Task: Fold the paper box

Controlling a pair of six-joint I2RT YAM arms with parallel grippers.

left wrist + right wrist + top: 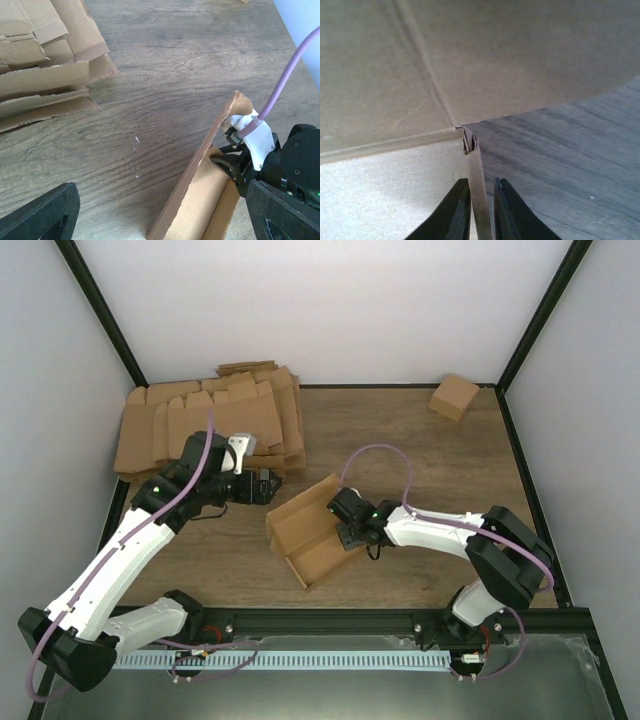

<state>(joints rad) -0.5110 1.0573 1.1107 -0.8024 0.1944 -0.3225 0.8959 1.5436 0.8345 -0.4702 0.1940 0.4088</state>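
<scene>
The paper box (312,532), partly folded and open-topped, lies at the middle of the table (420,450). The right gripper (481,184) is closing on one of its walls; the left gripper (268,486) hovers beside it, jaws wide apart.

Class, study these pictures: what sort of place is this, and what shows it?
Probably a robotics lab test cell: two robot arms mounted at a wooden table's near edge, plain white walls around it, and a pile of cardboard blanks.

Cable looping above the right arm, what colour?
Thin looping cable: pale purple, clearest in the top view.
</scene>
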